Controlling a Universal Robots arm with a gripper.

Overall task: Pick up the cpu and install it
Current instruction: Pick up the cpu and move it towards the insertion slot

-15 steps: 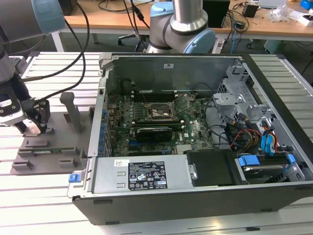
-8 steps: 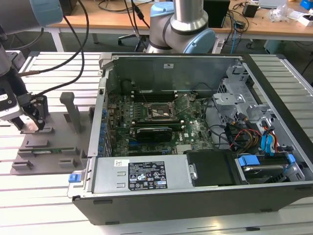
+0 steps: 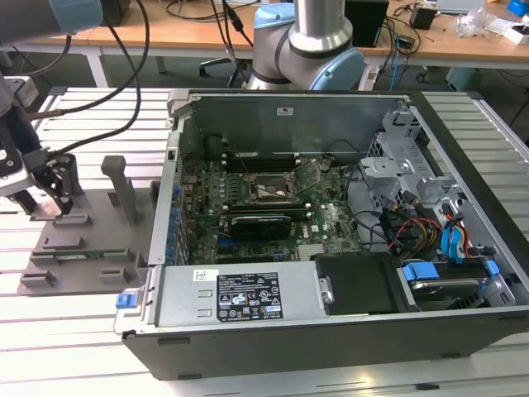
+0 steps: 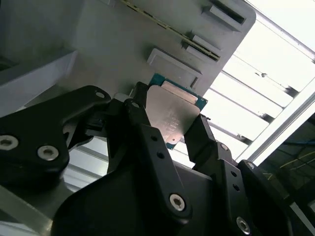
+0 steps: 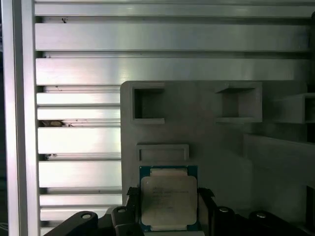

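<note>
The cpu (image 5: 168, 199), a small square chip with a silvery metal top and a green edge, sits between my gripper's black fingers (image 4: 202, 132) in both wrist views. My gripper (image 4: 170, 123) is shut on the cpu (image 4: 172, 110), one finger against each of two opposite sides. The chip is right over the grey plastic tray (image 5: 197, 123); I cannot tell whether it still touches it. In the exterior view my gripper (image 3: 51, 197) stands over the tray (image 3: 91, 240) at that view's left. The open computer case (image 3: 366, 284) lies to the right, with the black socket frame (image 3: 266, 188) on its motherboard.
The tray has upright posts (image 3: 124, 186) and raised slots close to my fingers. Ribbed aluminium table slats (image 5: 78, 142) run beside the tray. Inside the case are cables (image 3: 413, 223), a drive cage and a power supply (image 3: 240, 294). The arm's base (image 3: 306, 41) stands behind the case.
</note>
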